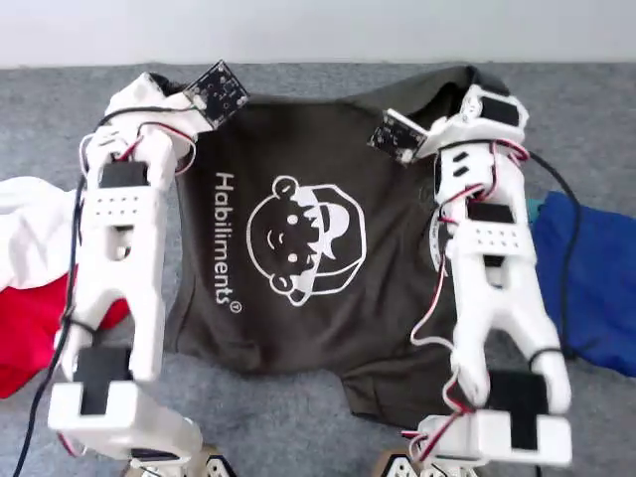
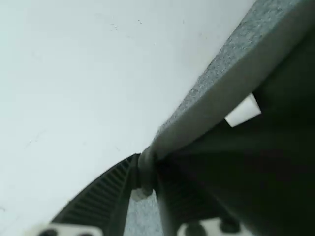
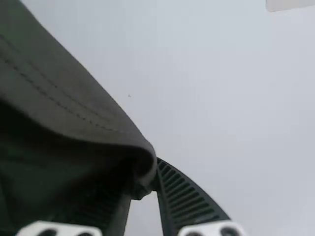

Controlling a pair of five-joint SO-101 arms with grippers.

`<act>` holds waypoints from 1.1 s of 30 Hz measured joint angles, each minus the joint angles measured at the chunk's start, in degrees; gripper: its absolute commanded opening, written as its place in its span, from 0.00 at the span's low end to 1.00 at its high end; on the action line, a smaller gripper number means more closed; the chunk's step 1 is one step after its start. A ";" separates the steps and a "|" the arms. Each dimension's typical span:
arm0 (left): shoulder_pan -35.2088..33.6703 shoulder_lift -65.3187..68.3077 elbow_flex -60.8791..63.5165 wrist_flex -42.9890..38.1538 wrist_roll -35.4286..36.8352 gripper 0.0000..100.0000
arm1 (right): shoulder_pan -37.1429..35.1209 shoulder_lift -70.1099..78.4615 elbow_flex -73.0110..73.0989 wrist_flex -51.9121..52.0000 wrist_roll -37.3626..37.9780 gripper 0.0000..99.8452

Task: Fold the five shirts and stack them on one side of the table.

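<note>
Both left tool [image 2: 143, 173] and right tool [image 3: 145, 179] clamp the dark brown shirt [image 1: 388, 298], white print [image 1: 306, 241] up.

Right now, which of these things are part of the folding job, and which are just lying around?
Job: dark shirt, held by left gripper and right gripper; white shirt; red shirt; blue shirt.
Lying about: grey table cover; white wall.

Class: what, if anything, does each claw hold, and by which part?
Both hold the dark shirt by its far edge: the left claw at one end, the right claw at the other.
</note>
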 measured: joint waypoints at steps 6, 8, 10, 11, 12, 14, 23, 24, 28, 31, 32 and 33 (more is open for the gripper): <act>0.09 7.74 -6.95 -0.18 -3.08 0.01 | 1.58 8.53 -11.78 -1.41 0.00 0.01; 0.09 9.14 -7.47 -0.18 -4.66 0.01 | 2.20 10.11 -13.98 -1.41 0.00 0.01; 0.18 10.11 -7.47 -0.18 -6.42 0.01 | 2.55 10.99 -15.03 -1.41 0.00 0.01; 0.18 10.37 -7.47 -0.18 -7.03 0.01 | 2.64 11.08 -15.12 -1.41 0.00 0.01; 0.18 10.64 -7.47 -0.18 -7.38 0.01 | 2.64 11.16 -15.12 -1.41 0.00 0.01; 0.18 10.73 -7.47 -0.18 -7.56 0.01 | 2.64 11.25 -15.12 -1.14 0.18 0.01; 0.18 10.73 -7.56 11.60 -8.18 0.01 | 2.64 7.21 -15.12 21.19 0.35 0.01; 0.09 10.73 -7.56 13.98 -8.62 0.01 | 2.73 5.89 -15.12 25.58 0.35 0.01; -0.18 10.73 -7.56 25.05 -8.62 0.01 | 3.08 2.11 -15.12 43.08 0.35 0.01; -0.44 8.79 -7.56 33.93 -8.62 0.01 | 3.08 -0.26 -15.12 54.86 -0.44 0.01; -0.44 7.91 -7.56 36.66 -8.62 0.01 | 3.08 -1.14 -15.12 58.37 -1.41 0.01; -0.44 6.95 -7.56 39.38 -8.62 0.01 | 3.16 -2.11 -15.12 61.80 -2.37 0.01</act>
